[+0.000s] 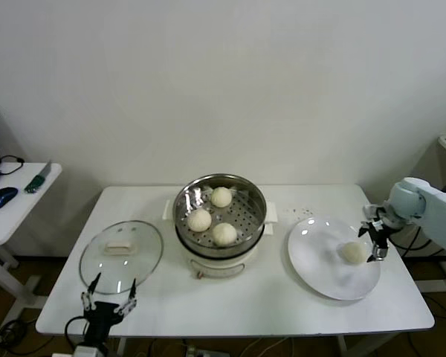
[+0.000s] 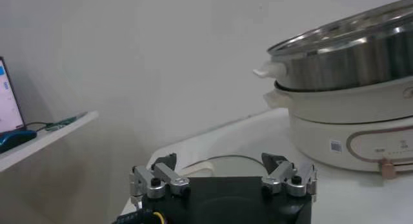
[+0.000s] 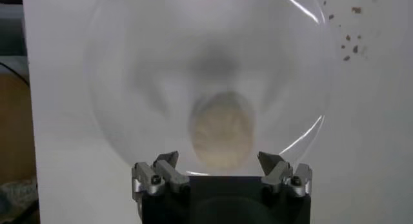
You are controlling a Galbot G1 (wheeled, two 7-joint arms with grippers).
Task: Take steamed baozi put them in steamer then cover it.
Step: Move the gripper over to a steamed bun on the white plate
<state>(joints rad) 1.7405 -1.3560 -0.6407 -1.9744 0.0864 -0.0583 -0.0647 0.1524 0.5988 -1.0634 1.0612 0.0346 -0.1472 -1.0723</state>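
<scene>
Steamer (image 1: 220, 195): polished stainless steel, mirror-bright wall, perforated floor; its cooker base (image 2: 348, 125) is glossy cream plastic. Baozi (image 1: 224, 233): matt, smooth dough skin; the one on the plate (image 1: 352, 253) looks the same. Plate (image 1: 320, 264): white, glazed, throwing highlights. Lid (image 1: 145, 260): clear glass, glossy, with a pale knob. Counter (image 1: 282, 301): flat white, low sheen, a few dark crumbs (image 3: 348, 38). My fingers (image 3: 276, 167): bare silvery metal brackets on a matt black body.
</scene>
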